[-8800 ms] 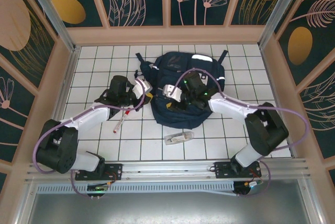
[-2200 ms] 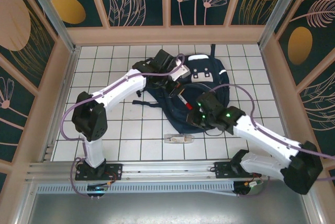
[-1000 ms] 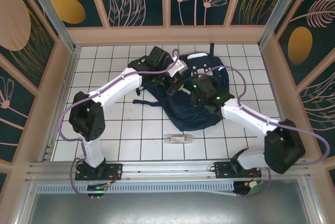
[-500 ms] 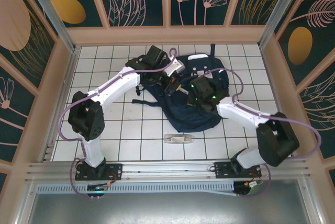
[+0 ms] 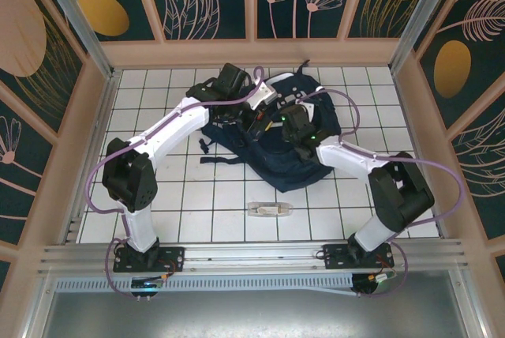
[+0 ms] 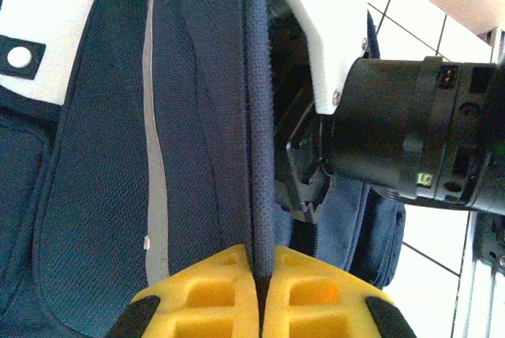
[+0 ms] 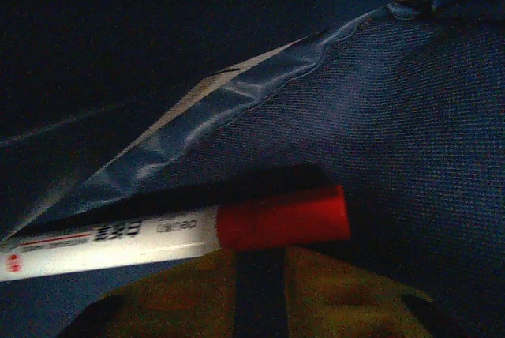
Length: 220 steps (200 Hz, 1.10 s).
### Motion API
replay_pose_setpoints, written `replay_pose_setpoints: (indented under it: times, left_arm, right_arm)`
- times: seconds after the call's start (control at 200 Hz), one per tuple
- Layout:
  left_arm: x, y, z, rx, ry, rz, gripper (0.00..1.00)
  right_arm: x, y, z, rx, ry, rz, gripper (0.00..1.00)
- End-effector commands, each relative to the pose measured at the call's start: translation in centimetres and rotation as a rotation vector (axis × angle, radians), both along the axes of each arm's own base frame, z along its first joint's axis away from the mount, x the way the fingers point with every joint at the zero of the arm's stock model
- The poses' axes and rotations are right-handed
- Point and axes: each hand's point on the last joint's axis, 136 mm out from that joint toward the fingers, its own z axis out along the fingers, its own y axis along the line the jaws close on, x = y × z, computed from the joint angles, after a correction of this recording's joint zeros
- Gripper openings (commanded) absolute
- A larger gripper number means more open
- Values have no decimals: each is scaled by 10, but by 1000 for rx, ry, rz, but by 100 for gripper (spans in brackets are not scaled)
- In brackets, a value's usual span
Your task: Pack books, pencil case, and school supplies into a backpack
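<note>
My left pincer (image 6: 262, 263): clenched. Its 2 yellow fingers (image 6: 201, 291) pinch the zip-edged rim of the backpack (image 6: 95, 164), and the dark seam runs straight up from between them.
Beside that seam: a grey stripe (image 6: 155, 172) lies to its left. A white reflective patch (image 6: 31, 30) with black squares sits in the upper left corner.
My right arm's wrist (image 6: 410, 137): black and round, with a white bracket above it. It sits just to the right of the pinched rim and reaches into the opening.
My right pincer (image 7: 260, 267): inside the backpack's dark interior. A narrow dark slot shows between its 2 fingers (image 7: 347, 291), and I cannot tell whether they grip anything (the light in there is poor).
Marker pen (image 7: 173, 237): lying crosswise just past my right fingertips, against navy fabric. Its red cap is to the right and its printed white barrel to the left.
Backpack from above (image 5: 296, 168): on the far middle of the white tiled table (image 5: 158, 196). Both my arms meet over its upper left part.
Small clear case (image 5: 270, 209): flat on the tiles, nearer my bases than the backpack. It is apart from the backpack and from both pincers.
</note>
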Motion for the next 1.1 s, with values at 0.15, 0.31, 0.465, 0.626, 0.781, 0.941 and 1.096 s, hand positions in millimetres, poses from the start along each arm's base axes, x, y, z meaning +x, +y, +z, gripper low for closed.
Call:
replay_pose_setpoints:
  times: [0.15,0.31,0.465,0.626,0.781,0.941,1.096]
  left_arm:
    - [-5,4,-12,33,52,-21,0]
    - [15,17,-25,99,1,33,0]
    - [33,26,-40,168,-48,73,0]
    - [52,25,-54,202,-44,125,0]
    - [77,20,-47,198,-82,187,0]
    - [104,30,-41,262,-179,257,0]
    - [90,31,-65,295,-98,211,1]
  right_arm:
    - [-60,37,52,394,9,267,32]
    - [-120,48,55,292,89,531,40]
    - [-175,61,47,125,74,949,46]
    - [-218,72,44,6,-29,1338,52]
    - [-243,74,33,-101,-115,1586,55]
    - [-239,80,2,-222,-154,1617,68]
    - [-253,74,-35,-291,-104,1688,98]
